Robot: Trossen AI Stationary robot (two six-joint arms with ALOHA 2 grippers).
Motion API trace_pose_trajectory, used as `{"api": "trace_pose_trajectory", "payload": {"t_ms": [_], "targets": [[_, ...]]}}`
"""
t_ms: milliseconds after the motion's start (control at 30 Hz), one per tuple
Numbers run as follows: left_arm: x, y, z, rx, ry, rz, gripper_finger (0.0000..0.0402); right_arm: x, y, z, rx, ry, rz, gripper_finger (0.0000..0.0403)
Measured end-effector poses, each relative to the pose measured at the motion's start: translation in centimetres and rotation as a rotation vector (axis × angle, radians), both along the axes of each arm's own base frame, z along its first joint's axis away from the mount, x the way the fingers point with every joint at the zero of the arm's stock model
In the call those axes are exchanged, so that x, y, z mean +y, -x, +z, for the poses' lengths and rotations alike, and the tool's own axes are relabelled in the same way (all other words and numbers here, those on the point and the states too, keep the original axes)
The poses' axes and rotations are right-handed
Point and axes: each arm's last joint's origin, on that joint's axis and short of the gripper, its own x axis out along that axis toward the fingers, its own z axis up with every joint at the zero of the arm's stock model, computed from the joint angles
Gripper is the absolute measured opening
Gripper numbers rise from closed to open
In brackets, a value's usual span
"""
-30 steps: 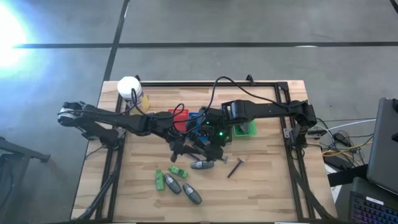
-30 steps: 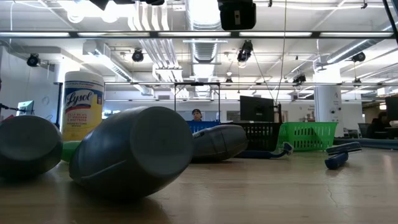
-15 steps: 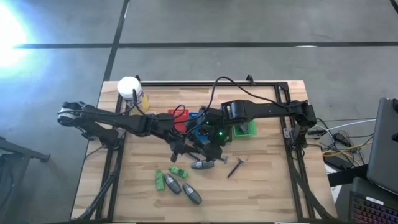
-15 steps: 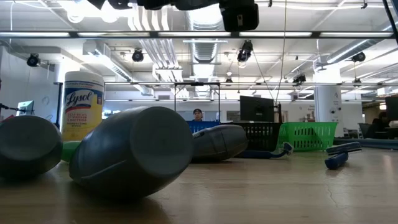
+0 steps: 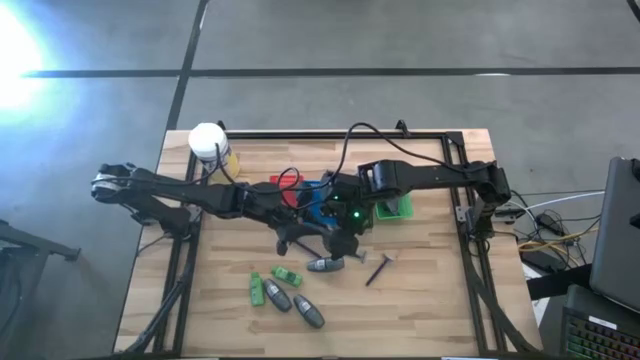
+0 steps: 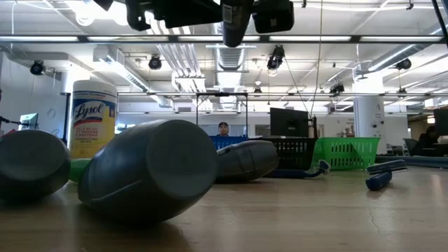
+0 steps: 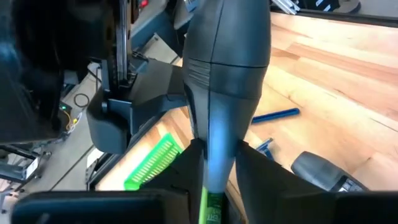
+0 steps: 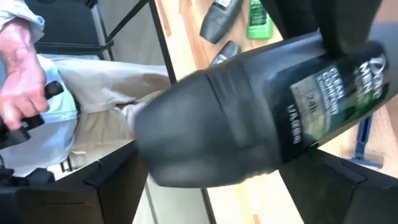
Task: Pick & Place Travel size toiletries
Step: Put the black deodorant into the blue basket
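- Grey oval bottle (image 7: 227, 68) is in the air mid-worktop, between the two arms, just near of the baskets (image 5: 392, 208).
- Left gripper (image 7: 214, 158) is clamped on the bottle's narrow end; its fingers (image 7: 186, 174) press both sides.
- Right gripper (image 5: 343, 243) sits right against it; the bottle fills the right wrist view, jaws look apart around the cap end, not gripping.
- Reads as a hand-over from one arm to the other; which way, I can't say for sure.
- Rest of the toiletries lie on the near worktop: three more grey bottles (image 5: 324, 265), green bottles (image 5: 287, 275), a razor (image 5: 379, 268).
- Next: right arm must back off clear without knocking the bottle, then left carries it to a basket. Which basket is unclear.
- Risk: smooth tapered bottle, narrow-end grip could slip.
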Motion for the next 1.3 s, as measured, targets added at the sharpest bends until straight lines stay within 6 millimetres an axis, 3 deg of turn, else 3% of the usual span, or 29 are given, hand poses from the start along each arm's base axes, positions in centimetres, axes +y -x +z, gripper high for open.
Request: {"api": "trace_pose_trajectory", "payload": {"t_ms": [167, 367, 800, 1300], "targets": [[0.0, -0.1, 0.2, -0.024, -0.013, -0.004, 0.0062, -0.2, 0.0, -0.1, -0.001, 0.058, -0.037, 0.0296], [0.0, -0.2, 0.0, -0.021, -0.020, -0.018, 0.0064, -0.3, 0.0, -0.2, 0.003, 0.082, -0.050, 0.0262], [0.0, -0.2, 0.0, -0.020, -0.022, -0.019, 0.0067, -0.9, -0.2, -0.6, -0.007, 0.132, -0.033, 0.0268], [1.6, 0.0, -0.8, 0.059, -0.144, 0.229, 0.0067, -4.7, -0.2, -2.1, -0.014, 0.213, -0.052, 0.0273]]}}
